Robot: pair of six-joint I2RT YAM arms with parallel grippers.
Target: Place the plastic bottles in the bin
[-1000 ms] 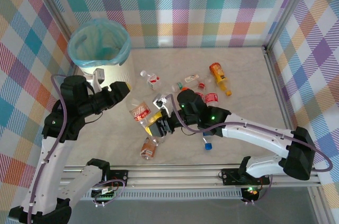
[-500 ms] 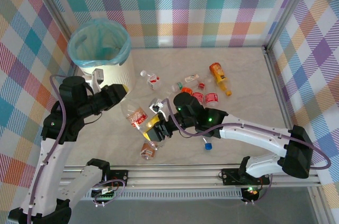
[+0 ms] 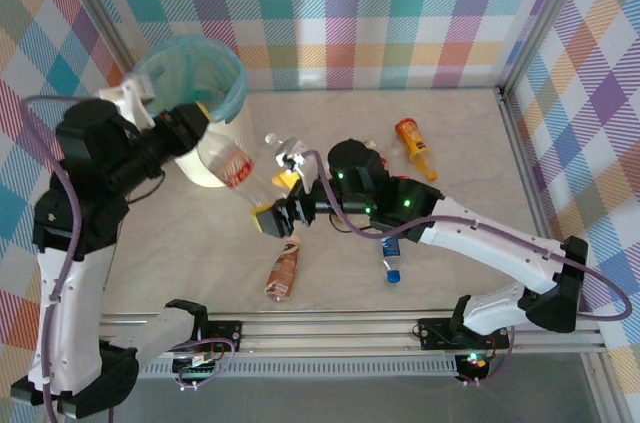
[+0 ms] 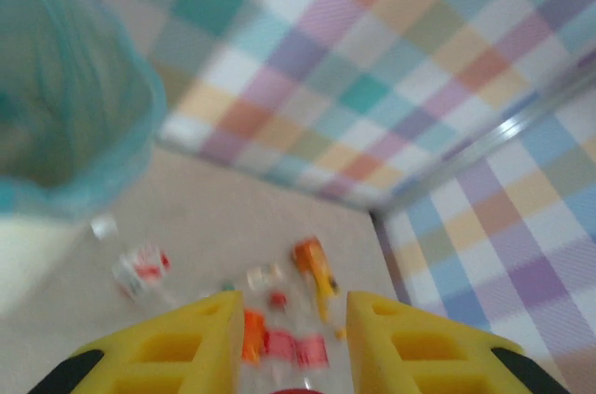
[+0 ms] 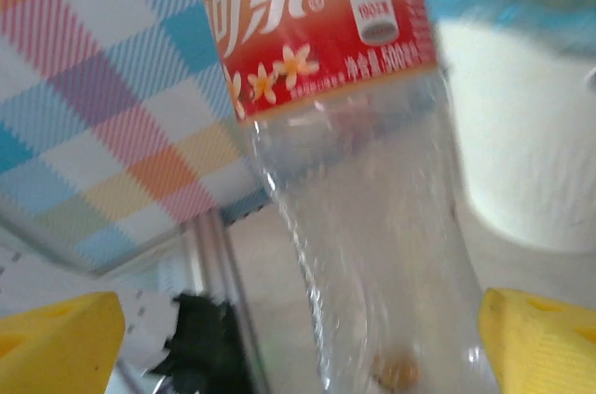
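Jutting from left claw [image 4: 293, 305] | clear bottle [image 3: 228, 158] | beside bin [image 3: 236, 93] | right claw [image 3: 277, 200] spread

Red label [image 5: 317, 31] on bottle [image 5: 372, 245]: Chinese characters, perhaps "500" in small print.

White round bucket lined with a teal bag [image 3: 190, 171] is my landmark, far left on the beige table [image 3: 470, 193]. My left gripper [image 3: 207, 123] sits over its near rim, clamped on a clear plastic bottle with a red label [image 3: 228, 158], which hangs just right of the bucket. My right gripper [image 3: 277, 201] is right of that and nearer me, with its fingers spread either side of the bottle's end and apart from it. Brown plastic bottle [image 3: 283, 271] lies well in front-right of the bucket, blue-capped clear bottle [image 3: 392, 261] farther right, orange plastic bottle [image 3: 413, 148] far right of the bucket.
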